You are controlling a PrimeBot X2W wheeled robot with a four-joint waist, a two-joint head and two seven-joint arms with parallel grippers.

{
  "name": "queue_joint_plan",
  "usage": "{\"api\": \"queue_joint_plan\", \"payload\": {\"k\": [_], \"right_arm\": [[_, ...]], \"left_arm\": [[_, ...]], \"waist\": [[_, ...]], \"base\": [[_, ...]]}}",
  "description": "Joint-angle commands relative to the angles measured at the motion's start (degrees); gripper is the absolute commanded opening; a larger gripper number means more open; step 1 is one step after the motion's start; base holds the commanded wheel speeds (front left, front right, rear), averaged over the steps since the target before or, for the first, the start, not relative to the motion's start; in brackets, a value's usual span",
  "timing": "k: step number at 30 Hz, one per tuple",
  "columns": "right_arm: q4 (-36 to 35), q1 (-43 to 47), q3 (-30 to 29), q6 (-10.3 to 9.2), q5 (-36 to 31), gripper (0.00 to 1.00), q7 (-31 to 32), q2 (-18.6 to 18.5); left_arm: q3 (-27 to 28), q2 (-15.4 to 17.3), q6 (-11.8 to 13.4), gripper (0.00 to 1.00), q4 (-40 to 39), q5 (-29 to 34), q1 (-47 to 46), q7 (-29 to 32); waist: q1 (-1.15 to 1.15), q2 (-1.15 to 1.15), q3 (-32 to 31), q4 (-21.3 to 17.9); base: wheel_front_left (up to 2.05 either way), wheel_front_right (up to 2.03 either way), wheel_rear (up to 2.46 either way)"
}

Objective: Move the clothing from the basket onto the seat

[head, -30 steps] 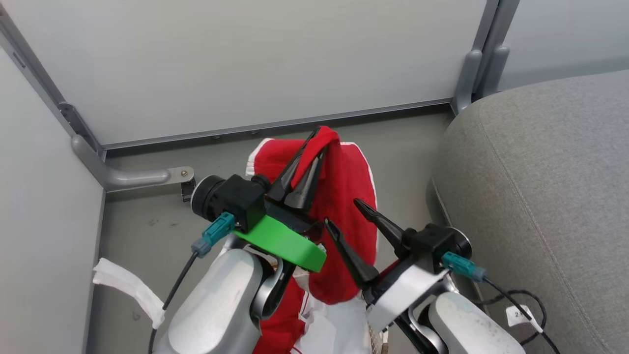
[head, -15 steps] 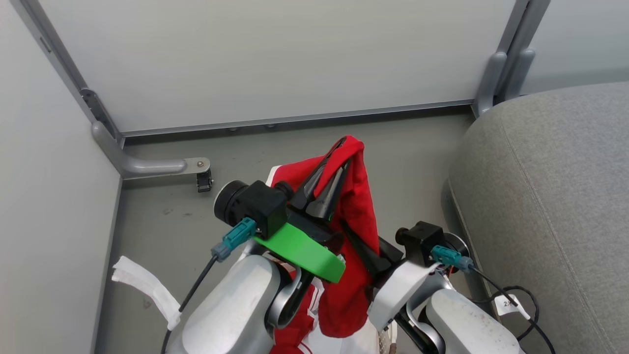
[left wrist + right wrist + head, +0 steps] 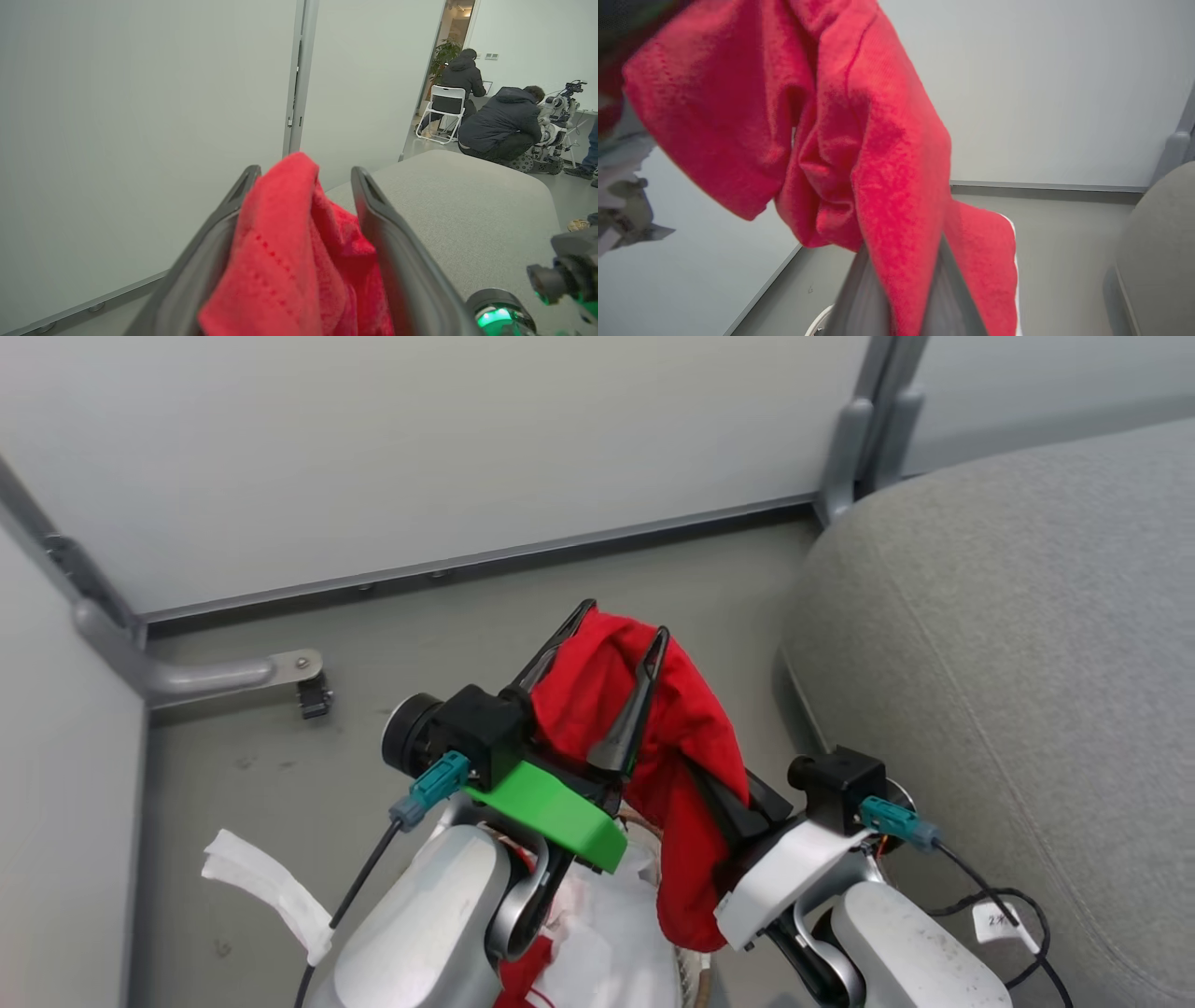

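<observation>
- left gripper (image 3: 623,621) — fingers spread wide, not pinched together. The red garment (image 3: 691,747) is bunched in the gap. In the left wrist view it touches both inner faces and its top fold pokes above the tips. Cannot tell if there is any squeeze on it.
- left arm: the pale forearm rises from the near edge. The wrist is angled up, with the fingers pointing toward the far wall panel (image 3: 420,457). A green mount (image 3: 551,807) sits under the wrist.
- right gripper (image 3: 903,280) — fingers close together, clamped on a strip of the red garment. In the head view the tips are buried under the cloth and just the dark finger bases stick out.
- right arm: near right, with the wrist tilted up and left toward the left gripper. It is just beside the near-left edge of the seat (image 3: 1008,616).
- The red garment is up in the air, slung between both grippers. It is draped over the left fingers and falls past the right wrist. It is over the floor (image 3: 280,747), left of the seat and not touching it.
- Its lower end hangs just above the white sheet lining (image 3: 607,933) at the near edge.
- basket (image 3: 695,975): just a sliver of rim shows beside the lining. Another bit of red cloth (image 3: 518,980) lies against the lining on the left.
- Left wrist view, far past the seat: two people in dark jackets, one on a white folding chair (image 3: 444,112).
</observation>
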Motion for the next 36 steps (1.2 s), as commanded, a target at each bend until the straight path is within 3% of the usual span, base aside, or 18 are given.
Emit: {"api": "queue_joint_plan", "payload": {"k": [1,11,19,29,36], "right_arm": [[-0.6,0.9,-0.5,-0.04,-0.2,0.0,-0.1,-0.2],[-3.2,3.6,-4.7,-0.04,-0.2,0.0,-0.1,-0.2],[-4.7,6.1,-7.8,-0.04,0.2,0.0,-0.1,-0.2],[-7.0,8.4,-14.8,-0.04,-2.4,0.0,-0.1,-0.1],[-4.0,0.5,-18.9,-0.05,-7.7,0.0,-0.1,-1.4]], "left_arm": [[0.8,0.1,-0.4,1.0,0.4,1.1,0.7,0.0],[3.2,0.1,-1.5,1.0,1.9,3.6,2.2,0.0],[3.9,0.2,-1.8,1.0,3.0,4.7,3.5,0.0],[0.2,0.2,-1.9,1.0,4.6,3.5,1.3,0.0],[-0.2,1.8,-2.0,1.0,5.6,4.4,0.6,0.0]], "waist": [[0.0,0.0,1.4,-4.7],[0.0,0.0,3.1,-16.2],[0.0,0.0,3.6,-23.1],[0.0,0.0,5.7,-24.3],[0.0,0.0,10.1,-24.5]], "base": [[0.0,0.0,0.0],[0.0,0.0,0.0],[0.0,0.0,0.0],[0.0,0.0,0.0],[0.0,0.0,0.0]]}}
